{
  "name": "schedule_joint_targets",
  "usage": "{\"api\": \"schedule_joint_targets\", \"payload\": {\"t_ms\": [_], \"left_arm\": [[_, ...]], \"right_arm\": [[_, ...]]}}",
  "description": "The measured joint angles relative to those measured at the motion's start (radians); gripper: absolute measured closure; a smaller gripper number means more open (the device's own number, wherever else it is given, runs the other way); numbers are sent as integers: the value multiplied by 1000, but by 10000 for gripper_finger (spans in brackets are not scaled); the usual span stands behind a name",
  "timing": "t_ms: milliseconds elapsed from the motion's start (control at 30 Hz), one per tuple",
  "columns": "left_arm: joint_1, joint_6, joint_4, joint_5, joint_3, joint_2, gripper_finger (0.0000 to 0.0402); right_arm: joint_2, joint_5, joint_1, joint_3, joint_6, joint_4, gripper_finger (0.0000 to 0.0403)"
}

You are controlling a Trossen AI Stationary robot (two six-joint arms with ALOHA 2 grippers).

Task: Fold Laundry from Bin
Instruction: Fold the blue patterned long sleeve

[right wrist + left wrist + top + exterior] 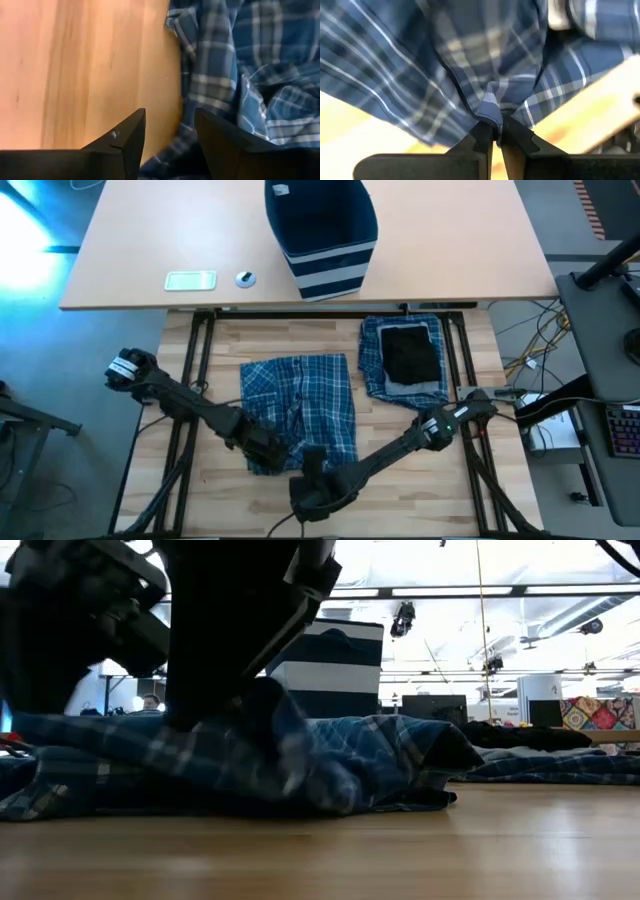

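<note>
Two claws at plaid shirt (300,405), left claw (494,141) pinching hem, right claw (170,131) parted.

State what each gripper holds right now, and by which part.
The left gripper is shut on the plaid garment, pinching a fold at its near edge. The right gripper is open beside that edge, holding nothing.

Wooden table (200,510) with plaid garment (300,395) beside folded stack (405,360)

Long ceiling light strips (470,590) lit an open hall; a grey floor (40,370) surrounded the pale wooden counter (420,480).
</note>
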Motion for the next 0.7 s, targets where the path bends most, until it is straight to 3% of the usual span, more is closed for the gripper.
{"api": "schedule_joint_targets", "payload": {"t_ms": [133,267,433,567,700], "left_arm": [[24,71,13,147,0,0,389],[19,47,60,164,11,0,388],[19,-21,117,74,27,-1,388],[20,-52,110,32,37,-16,388],[19,-60,109,31,40,-21,388]], "right_arm": [[-2,-68,6,0,39,-5,231],[1,-90,21,-1,64,17,233],[32,122,35,-6,28,107,232],[64,291,35,-13,91,98,223],[71,346,30,-20,120,110,216]]}}
